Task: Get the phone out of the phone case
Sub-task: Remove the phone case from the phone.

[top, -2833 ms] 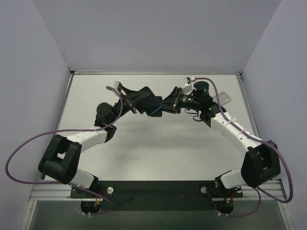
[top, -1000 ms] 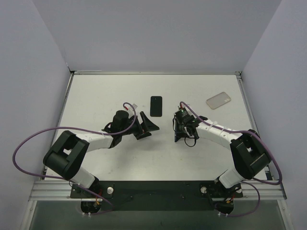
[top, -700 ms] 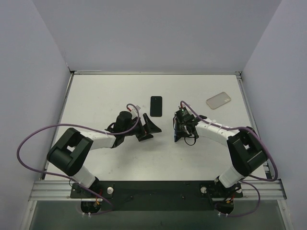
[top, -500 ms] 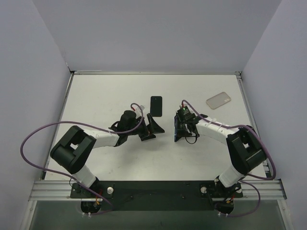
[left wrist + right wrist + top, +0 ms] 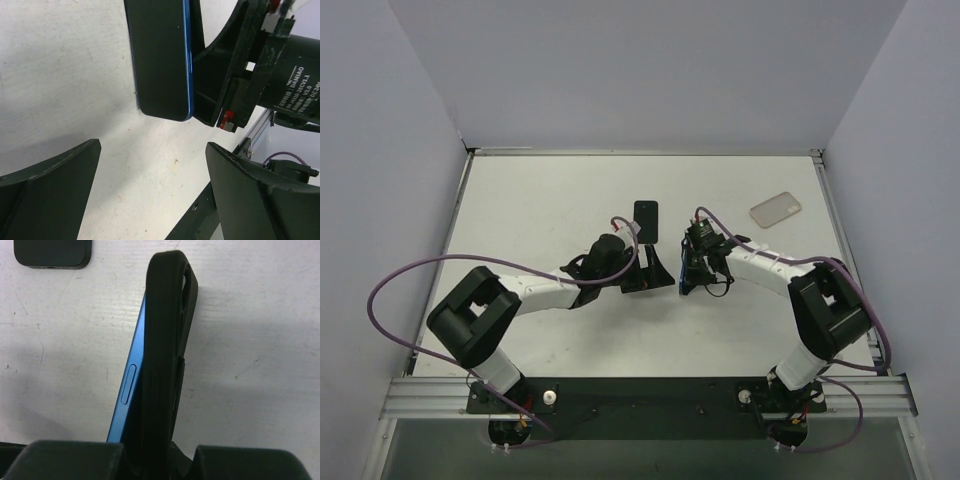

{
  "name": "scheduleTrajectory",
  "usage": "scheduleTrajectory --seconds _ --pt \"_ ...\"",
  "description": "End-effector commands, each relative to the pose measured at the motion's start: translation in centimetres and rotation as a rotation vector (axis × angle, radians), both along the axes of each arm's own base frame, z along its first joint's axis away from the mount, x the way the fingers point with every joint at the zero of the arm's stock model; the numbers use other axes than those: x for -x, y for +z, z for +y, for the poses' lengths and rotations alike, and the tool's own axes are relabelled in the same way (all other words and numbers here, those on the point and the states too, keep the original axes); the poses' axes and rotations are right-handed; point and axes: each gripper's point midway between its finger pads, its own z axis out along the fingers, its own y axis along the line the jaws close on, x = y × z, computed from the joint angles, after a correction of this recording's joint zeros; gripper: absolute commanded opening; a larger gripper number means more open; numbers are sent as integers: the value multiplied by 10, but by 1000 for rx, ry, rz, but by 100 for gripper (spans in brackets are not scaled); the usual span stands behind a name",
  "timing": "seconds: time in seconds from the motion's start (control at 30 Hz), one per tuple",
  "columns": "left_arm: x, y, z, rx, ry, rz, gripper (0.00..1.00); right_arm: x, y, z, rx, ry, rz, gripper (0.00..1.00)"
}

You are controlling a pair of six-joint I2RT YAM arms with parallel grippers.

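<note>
My right gripper (image 5: 689,272) is shut on a blue-edged phone (image 5: 129,390) in a black case (image 5: 167,335), holding them on edge just above the table. In the right wrist view the phone's blue side stands partly out of the case on the left. My left gripper (image 5: 655,272) is open and empty, close to the left of the phone. In the left wrist view the phone's dark face (image 5: 160,55) lies ahead, beyond my open fingers (image 5: 265,200), with the right gripper (image 5: 250,75) behind it.
A flat black phone-shaped object (image 5: 646,220) lies on the table just behind the grippers and shows at the top left of the right wrist view (image 5: 52,252). A clear case (image 5: 775,208) lies at the back right. Walls enclose the table.
The left gripper has moved right across the table, up to the phone held by the right gripper. The right gripper has come down close to the table.
</note>
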Motion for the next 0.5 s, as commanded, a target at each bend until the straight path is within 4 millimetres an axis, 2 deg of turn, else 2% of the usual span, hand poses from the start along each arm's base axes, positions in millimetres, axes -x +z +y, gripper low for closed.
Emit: scheduleTrajectory --seconds 0.0,0.03,0.07,0.17,0.27,0.47 --pt "-12 26 11 1 50 -95 97 46 -34 -2 107 112 163 0" --pt "-12 34 12 29 53 -108 97 49 -31 2 112 134 159 0" --pt "-10 26 20 30 70 -79 98 52 -29 3 127 148 163 0" --pt "-6 29 27 38 77 -80 97 54 -28 10 149 181 156 0" --pt "-3 22 32 -5 70 -85 98 53 -33 18 146 192 173 0" --pt "-3 17 26 -53 16 -122 98 50 -36 30 122 205 189 0"
